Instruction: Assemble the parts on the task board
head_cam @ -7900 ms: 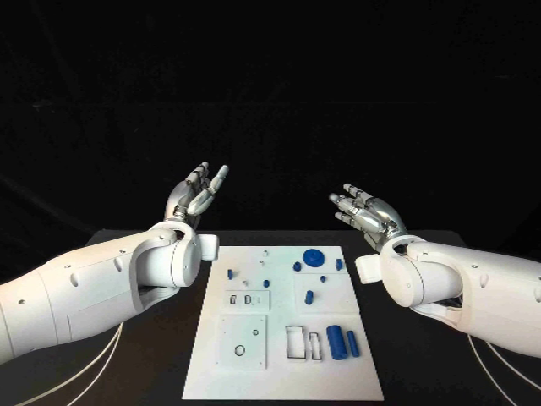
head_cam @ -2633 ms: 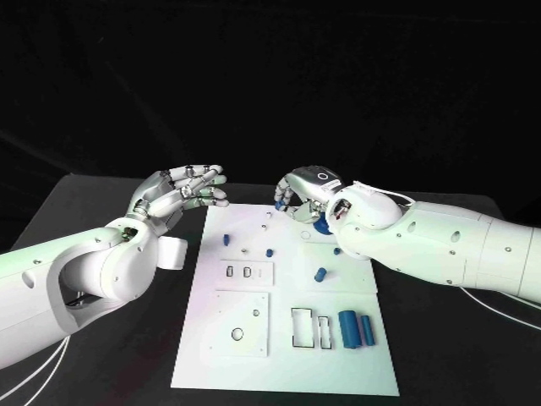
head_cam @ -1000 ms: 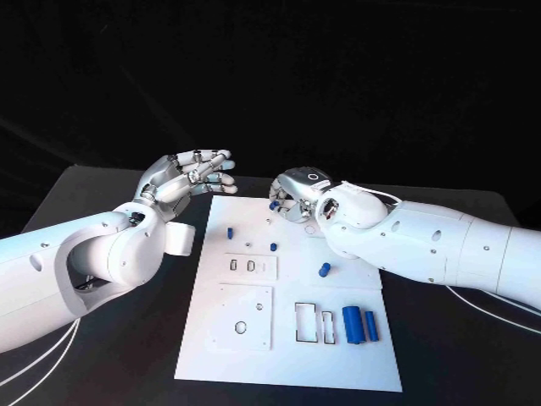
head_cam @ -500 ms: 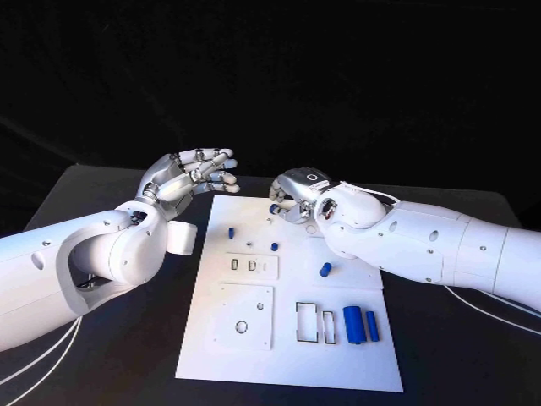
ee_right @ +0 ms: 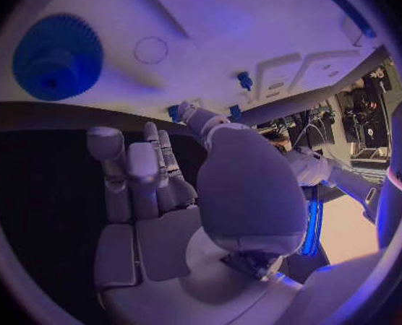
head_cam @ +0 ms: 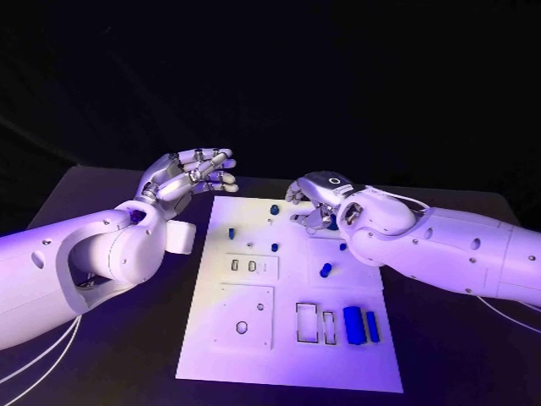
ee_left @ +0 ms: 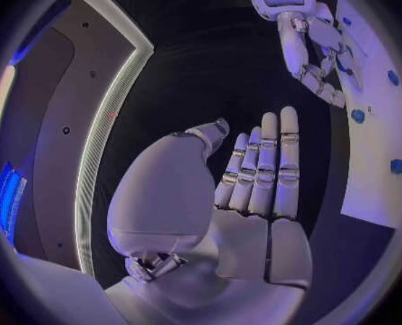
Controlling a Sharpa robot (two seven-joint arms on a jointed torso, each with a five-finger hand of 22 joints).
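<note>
No legible text, seemingly.

A dark table (head_cam: 100, 190) stands in a very dark room, and a long curved strip of light (ee_left: 110, 119) glows on a grey wall (ee_left: 52, 101) nearby.

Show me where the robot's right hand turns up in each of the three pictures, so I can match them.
Head view: the right hand is right of centre, over the far end of the white task board.
Left wrist view: it is the far hand, its fingers reaching toward the board.
Right wrist view: it is the near hand in the middle, with the board beyond it.
Shared landmark: the task board.
</note>
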